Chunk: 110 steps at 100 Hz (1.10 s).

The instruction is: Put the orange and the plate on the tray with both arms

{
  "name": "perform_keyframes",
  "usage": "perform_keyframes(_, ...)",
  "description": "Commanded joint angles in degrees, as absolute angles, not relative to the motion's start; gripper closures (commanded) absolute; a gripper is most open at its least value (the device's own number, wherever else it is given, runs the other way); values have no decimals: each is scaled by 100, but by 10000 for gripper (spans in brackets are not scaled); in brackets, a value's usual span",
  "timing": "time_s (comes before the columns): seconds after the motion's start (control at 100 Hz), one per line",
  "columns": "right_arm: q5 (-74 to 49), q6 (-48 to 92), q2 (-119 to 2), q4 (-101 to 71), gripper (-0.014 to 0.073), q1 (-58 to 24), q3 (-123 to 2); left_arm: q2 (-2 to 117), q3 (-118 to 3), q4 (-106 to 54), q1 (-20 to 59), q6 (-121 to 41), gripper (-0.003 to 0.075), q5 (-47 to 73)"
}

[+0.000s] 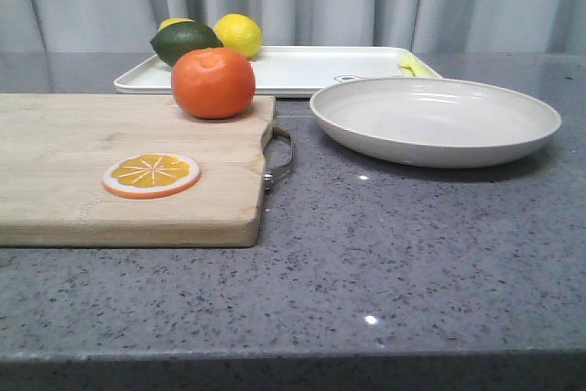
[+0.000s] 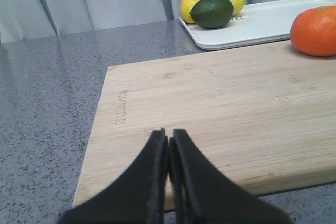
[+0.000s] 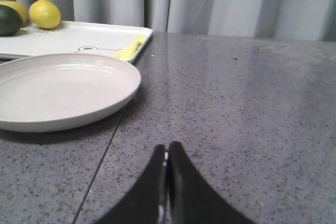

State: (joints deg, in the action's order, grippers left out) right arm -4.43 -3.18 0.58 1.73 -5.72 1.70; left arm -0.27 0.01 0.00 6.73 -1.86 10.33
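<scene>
**Orange & plate off tray, both grippers closed**

While the tray point(image 1: 302, 69) holds 2 lemons, 1 lime point(image 1: 185, 41) & a yellow fork point(image 3: 128, 49), 1 orange point(image 1: 213, 82) sits on the cutting board point(image 1: 110, 180) w/ 1 orange slice point(image 1: 151, 175). 1 plate point(image 1: 435, 120) rests on the counter, just in front of the tray. Left gripper point(image 2: 169, 145) hangs low over the board's near edge, right gripper point(image 3: 167, 156) over bare counter; fingers pressed together on both, holding nothing.

Soft, even light falls from above. Small glints dot the counter point(image 1: 370, 320), and the plate point(image 1: 436, 120) casts a faint shadow on it. The front view is sharp. In the wrist views the near, dark gripper fingers point(image 2: 152, 182) are blurred and the curtain point(image 3: 220, 1) is soft.
</scene>
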Motion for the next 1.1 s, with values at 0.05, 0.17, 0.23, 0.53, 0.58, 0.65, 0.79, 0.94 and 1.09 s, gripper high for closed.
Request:
perform_keyframes(0.05, 31, -305, 130, 245, 695, -579, 38, -213, 55, 0, 661, -135, 741, 531)
perform_keyframes(0.17, 31, -305, 130, 245, 695, -579, 38, -213, 55, 0, 661, -135, 740, 531)
perform_keyframes(0.23, 31, -305, 130, 245, 695, -579, 38, -213, 55, 0, 661, -135, 740, 531)
perform_keyframes(0.53, 31, -305, 130, 245, 695, -579, 38, -213, 55, 0, 661, -135, 741, 531)
perform_keyframes(0.58, 31, -305, 130, 245, 695, -579, 38, -213, 55, 0, 661, -135, 741, 531)
perform_keyframes(0.65, 31, -305, 130, 245, 695, -579, 38, -213, 55, 0, 661, -135, 741, 531)
perform_keyframes(0.79, 31, -305, 130, 245, 695, -579, 38, -213, 55, 0, 661, -135, 740, 531)
perform_keyframes(0.94, 224, -306, 130, 245, 695, -579, 33, -213, 55, 0, 661, -135, 741, 486)
perform_keyframes(1.09, 482, -306, 130, 239, 695, -579, 12, -213, 15, -59, 661, -135, 741, 131)
